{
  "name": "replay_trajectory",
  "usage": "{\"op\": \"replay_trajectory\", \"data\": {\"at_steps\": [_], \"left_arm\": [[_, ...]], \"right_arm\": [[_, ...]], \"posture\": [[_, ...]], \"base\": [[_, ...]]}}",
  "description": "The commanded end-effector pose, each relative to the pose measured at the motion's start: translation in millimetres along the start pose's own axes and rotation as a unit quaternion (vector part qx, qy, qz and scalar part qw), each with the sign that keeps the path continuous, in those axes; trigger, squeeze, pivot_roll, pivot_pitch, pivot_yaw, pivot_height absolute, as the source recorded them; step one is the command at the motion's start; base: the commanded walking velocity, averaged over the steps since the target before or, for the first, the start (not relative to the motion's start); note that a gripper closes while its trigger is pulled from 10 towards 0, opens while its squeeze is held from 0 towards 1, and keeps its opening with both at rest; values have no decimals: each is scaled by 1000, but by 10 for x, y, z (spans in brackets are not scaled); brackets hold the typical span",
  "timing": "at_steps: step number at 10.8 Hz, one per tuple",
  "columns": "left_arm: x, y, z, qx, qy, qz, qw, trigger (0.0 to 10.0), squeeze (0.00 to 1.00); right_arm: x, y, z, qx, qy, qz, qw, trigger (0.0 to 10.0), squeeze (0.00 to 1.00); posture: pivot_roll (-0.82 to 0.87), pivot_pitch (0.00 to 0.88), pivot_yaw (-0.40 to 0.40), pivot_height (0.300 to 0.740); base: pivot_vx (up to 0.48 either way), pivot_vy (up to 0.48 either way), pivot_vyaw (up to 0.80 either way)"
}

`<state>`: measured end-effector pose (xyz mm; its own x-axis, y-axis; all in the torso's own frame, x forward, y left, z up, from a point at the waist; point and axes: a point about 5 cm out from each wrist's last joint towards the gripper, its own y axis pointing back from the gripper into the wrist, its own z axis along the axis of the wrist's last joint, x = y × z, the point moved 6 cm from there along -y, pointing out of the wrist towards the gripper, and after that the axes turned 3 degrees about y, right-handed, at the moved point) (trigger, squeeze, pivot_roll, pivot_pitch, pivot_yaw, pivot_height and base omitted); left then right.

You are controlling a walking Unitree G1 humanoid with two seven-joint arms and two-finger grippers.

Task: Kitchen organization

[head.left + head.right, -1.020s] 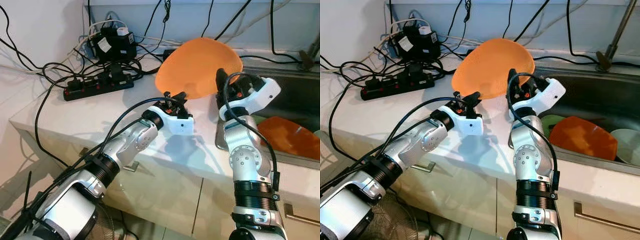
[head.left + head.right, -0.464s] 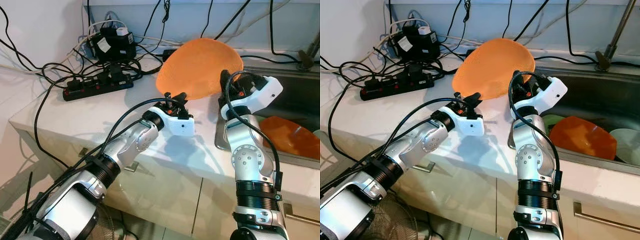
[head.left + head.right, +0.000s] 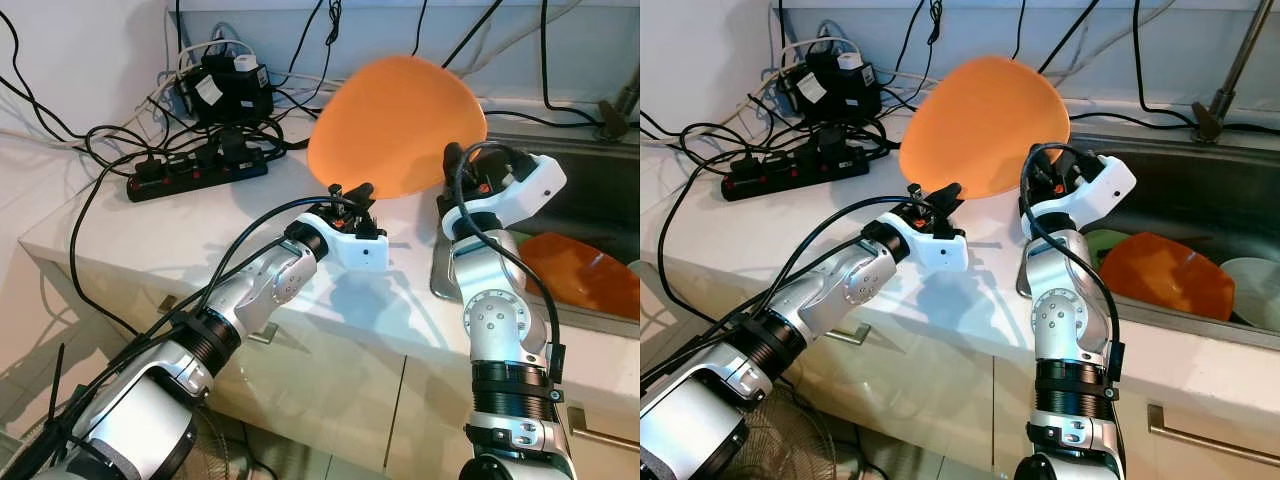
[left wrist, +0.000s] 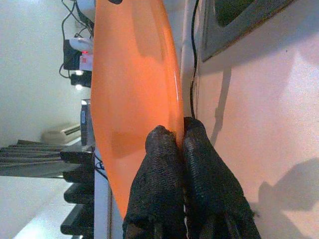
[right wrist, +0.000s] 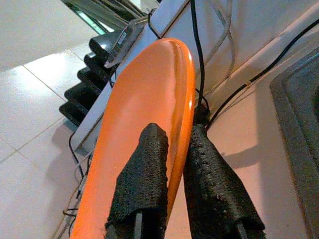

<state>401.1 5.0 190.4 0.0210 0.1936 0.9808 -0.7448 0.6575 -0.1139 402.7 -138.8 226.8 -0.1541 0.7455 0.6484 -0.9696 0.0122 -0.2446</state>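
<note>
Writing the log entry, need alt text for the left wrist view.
The left gripper has its two black fingers shut on the rim of an orange plate, seen edge-on. Beside it run the pale countertop, a black cable and a corner of the sink.

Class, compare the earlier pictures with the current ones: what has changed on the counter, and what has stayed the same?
The orange plate has tipped up more steeply, its top edge rising toward the back wall. Both grippers have kept their grip on its lower rim: the left gripper and the right gripper, which stayed almost in place. The power strip, cables and the orange dish in the sink stayed put.
</note>
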Motion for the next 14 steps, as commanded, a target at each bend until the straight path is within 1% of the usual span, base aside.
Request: {"op": "replay_trajectory", "data": {"at_steps": [1, 2, 4, 7, 8, 9, 10, 11, 12, 13, 14], "left_arm": [[56, -12, 44, -10, -7, 5, 1000, 10000, 0], [57, -9, 45, -11, 2, 6, 1000, 10000, 1000], [104, -18, 51, -12, 10, 16, 1000, 10000, 1000], [119, -16, 61, -14, 14, 21, 1000, 10000, 1000], [147, -10, 62, -13, 10, 29, 999, 10000, 1000], [148, -11, 54, -11, 8, 30, 999, 10000, 133], [150, -9, 52, -11, 9, 31, 999, 10000, 0], [152, -1, 44, -10, 15, 35, 999, 10000, 0], [136, 4, 34, -7, 20, 33, 999, 10000, 0], [114, 15, 9, -1, 38, 34, 999, 10000, 0], [80, 28, -8, 3, 43, 32, 999, 10000, 0]], "right_arm": [[174, 6, -25, 6, 3, 34, 999, 0, 0], [176, 11, -36, 8, 0, 35, 999, 0, 0], [177, 9, -50, 11, -4, 35, 999, 0, 0], [126, 2, -26, 6, -14, 21, 1000, 0, 0], [42, -7, 34, -6, -22, -2, 1000, 0, 0], [19, -12, 66, -13, -20, -7, 1000, 0, 0], [-17, -15, 112, -24, -19, -17, 999, 0, 0], [-154, -27, 254, -55, -9, -54, 997, 0, 0], [-208, -37, 321, -67, -9, -67, 995, 0, 0], [-274, -45, 410, -83, -12, -83, 993, 0, 0], [-322, -45, 474, -93, -15, -93, 991, 0, 0]], "posture": [[49, 4, 123, 728], [50, 0, 123, 728], [51, 0, 122, 728], [51, 0, 122, 728], [53, 2, 121, 728], [53, 3, 123, 728], [53, 3, 123, 728], [53, 5, 122, 728], [52, 6, 122, 728], [51, 6, 123, 728], [49, 7, 123, 728]], "base": [[0, 0, 0], [0, 0, 0], [0, 0, 0], [0, 0, 0], [0, 0, 0], [0, 0, 0], [0, 0, 0], [0, 0, 0], [0, 0, 0], [0, 0, 0], [0, 0, 0]]}}
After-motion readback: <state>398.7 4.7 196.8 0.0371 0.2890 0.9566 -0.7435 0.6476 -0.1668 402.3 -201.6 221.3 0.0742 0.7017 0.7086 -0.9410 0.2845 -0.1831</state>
